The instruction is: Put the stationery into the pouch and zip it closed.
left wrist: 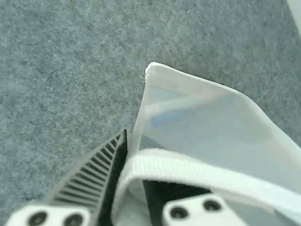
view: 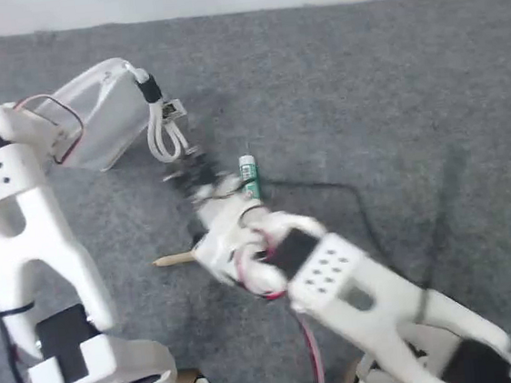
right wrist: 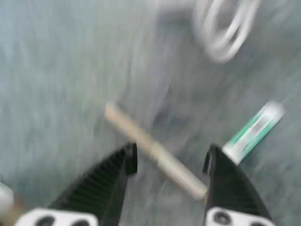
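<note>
The desk [view: 390, 77] is covered with a grey, felt-like mat. Items lying directly on it are a white cord loop [view: 165, 135] toward the far left, a green-and-white tube [view: 249, 176] near the centre, close to the loop, and a beige wooden stick [right wrist: 155, 150] beside the tube but apart from it. A thin black cable [view: 352, 195] runs to the right of the tube.

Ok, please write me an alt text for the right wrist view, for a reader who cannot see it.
The right gripper is open over a beige pencil lying on grey carpet, one black finger on each side of it. A green and white tube lies beside one finger, and a white cord loop lies farther off.
</note>
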### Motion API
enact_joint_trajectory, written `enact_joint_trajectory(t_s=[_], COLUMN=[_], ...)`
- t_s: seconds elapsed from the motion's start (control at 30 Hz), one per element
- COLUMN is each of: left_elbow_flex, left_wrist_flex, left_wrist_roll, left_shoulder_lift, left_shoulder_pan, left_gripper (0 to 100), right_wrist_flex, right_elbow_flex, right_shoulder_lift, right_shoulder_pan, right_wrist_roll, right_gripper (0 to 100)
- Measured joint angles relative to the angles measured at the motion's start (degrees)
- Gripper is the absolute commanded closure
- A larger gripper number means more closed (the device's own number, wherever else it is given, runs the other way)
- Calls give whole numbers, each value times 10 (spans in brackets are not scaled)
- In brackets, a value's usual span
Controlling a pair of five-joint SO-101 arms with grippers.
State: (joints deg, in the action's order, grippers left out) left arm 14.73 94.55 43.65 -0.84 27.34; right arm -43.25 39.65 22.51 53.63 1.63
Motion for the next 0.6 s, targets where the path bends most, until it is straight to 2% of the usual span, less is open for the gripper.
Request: enact_joint_trajectory(t_s=[0.27, 0.6], left_elbow_flex=[0, 0], left_wrist_flex=[0, -9], left_wrist_roll=[0, 0], left_shoulder_lift=[0, 0], left_shoulder_pan=[0, 0], left_gripper=[991, 991], right_wrist_flex=[0, 0], right_elbow_flex=[-108, -198], right_shoulder_lift=[-198, -343], right_shoulder_pan=[23, 25], right_wrist_roll=[-40, -47], right_gripper=[778, 780])
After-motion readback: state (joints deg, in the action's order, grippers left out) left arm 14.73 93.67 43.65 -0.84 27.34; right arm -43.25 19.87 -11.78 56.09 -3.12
